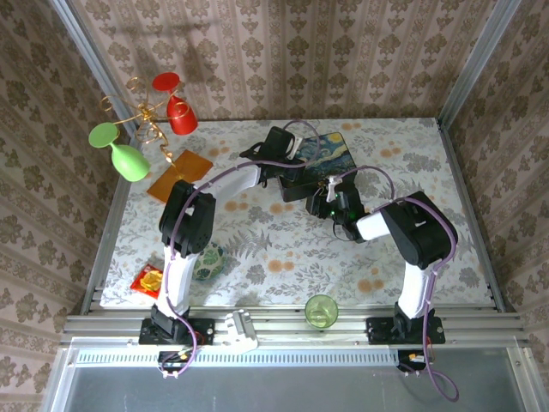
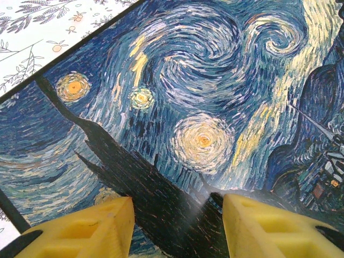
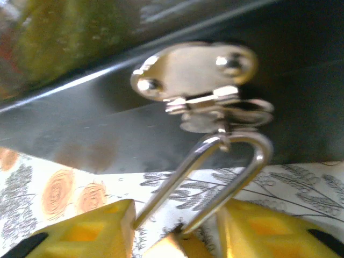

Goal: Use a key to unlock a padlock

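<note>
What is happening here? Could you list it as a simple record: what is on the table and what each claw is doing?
surface: table with a floral cover
box: starry-night painting, back middle
padlock: brass, its silver shackle hangs through the hasp on the box
left gripper: open, over the painted lid
right gripper: a finger on each side of the padlock; grip unclear
near edge: green cup

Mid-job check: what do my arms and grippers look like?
Both the left arm and right arm have white links, black joints and a looping purple cable. The left gripper and right gripper have blocky yellow fingers on black mounts.
</note>
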### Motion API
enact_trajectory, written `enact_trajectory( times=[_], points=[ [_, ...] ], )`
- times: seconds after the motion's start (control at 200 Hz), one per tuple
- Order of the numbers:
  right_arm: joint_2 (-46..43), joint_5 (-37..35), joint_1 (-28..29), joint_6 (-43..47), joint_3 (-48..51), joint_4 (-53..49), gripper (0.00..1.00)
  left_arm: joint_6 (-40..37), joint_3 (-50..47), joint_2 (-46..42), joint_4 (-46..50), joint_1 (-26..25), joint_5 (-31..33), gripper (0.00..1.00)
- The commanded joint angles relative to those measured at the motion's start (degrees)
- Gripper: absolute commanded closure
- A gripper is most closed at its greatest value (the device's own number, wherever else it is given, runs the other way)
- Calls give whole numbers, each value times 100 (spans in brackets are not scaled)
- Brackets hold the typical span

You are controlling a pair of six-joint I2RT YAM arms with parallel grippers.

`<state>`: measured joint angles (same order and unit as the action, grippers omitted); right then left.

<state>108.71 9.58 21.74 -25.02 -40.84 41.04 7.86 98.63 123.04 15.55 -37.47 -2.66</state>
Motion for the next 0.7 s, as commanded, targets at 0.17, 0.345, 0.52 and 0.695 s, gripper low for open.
enact_trajectory(
  times=[0.17,0.345,0.52,0.695],
  points=[
    [-36,-267,228,88,372,-602,58,215,-197,40,167,30,-249,51],
    [-6,-384,389,109,424,-601,61,232,-207,62,189,39,-271,51],
    [-182,-333,395,-9,616,-572,70,277,-246,87,149,74,-282,51],
    [-132,-124,333,-350,831,58,76,260,-126,209,276,56,-153,51]
  ],
)
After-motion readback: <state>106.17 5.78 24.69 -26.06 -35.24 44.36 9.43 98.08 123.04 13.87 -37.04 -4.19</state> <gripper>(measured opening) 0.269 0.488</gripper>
